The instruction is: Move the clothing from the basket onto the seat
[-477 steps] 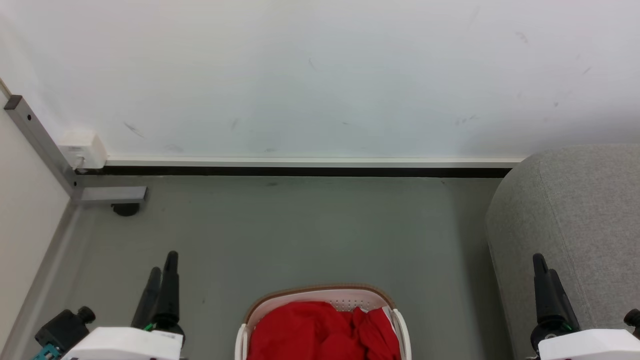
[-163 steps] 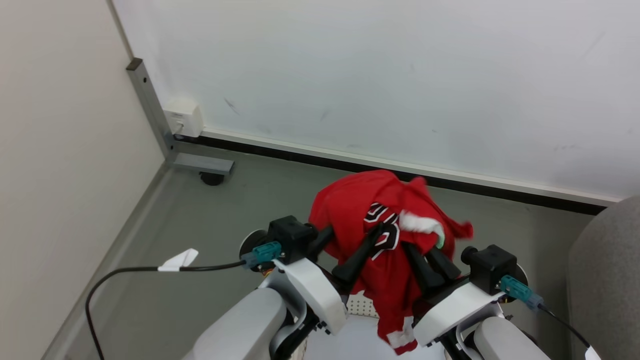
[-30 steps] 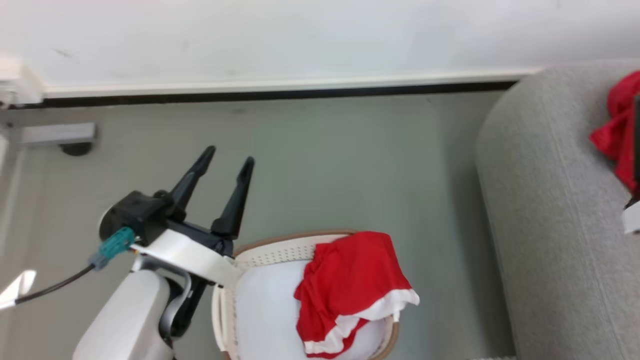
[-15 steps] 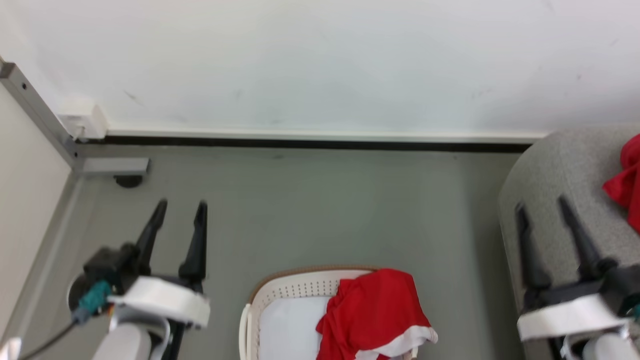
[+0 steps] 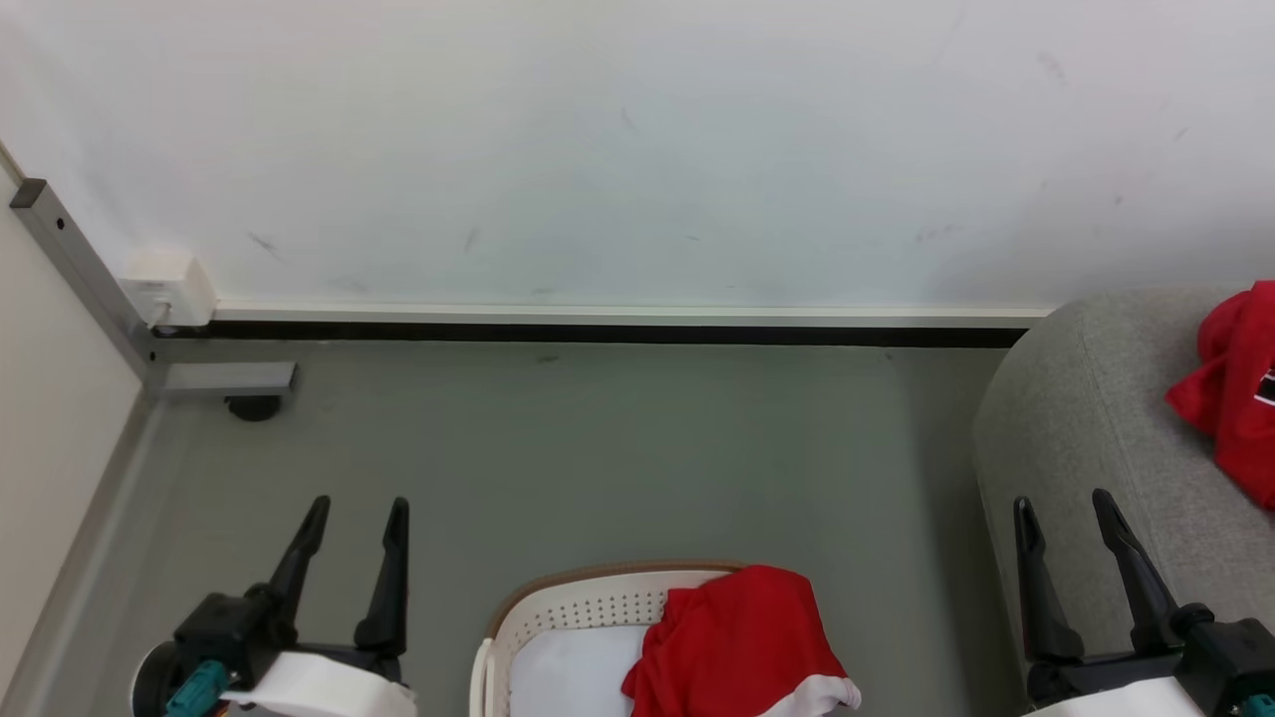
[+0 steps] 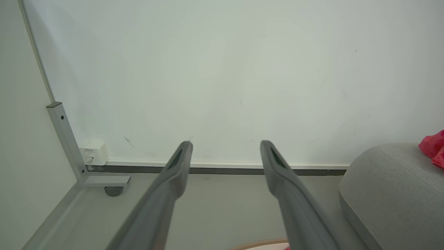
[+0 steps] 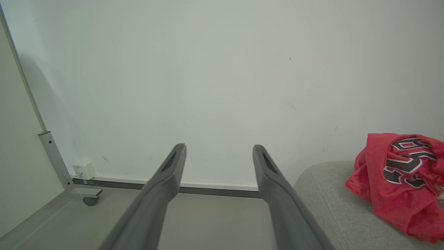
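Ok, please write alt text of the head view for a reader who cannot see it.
A white laundry basket with a red, white-trimmed garment in its right half sits on the grey floor between the open, empty left gripper and right gripper. Another red garment lies on the grey upholstered seat at the right.

Nothing could be read in full. The red garment [image 7: 388, 201] lying on the seat [image 7: 329, 208] carried large black characters outlined in white. The cloth was crumpled and its folds broke them up, so no letter or number could be made out for certain. The small white box [image 6: 93, 153] low on the wall [image 6: 222, 86] bore a tiny dark label, too small to read.
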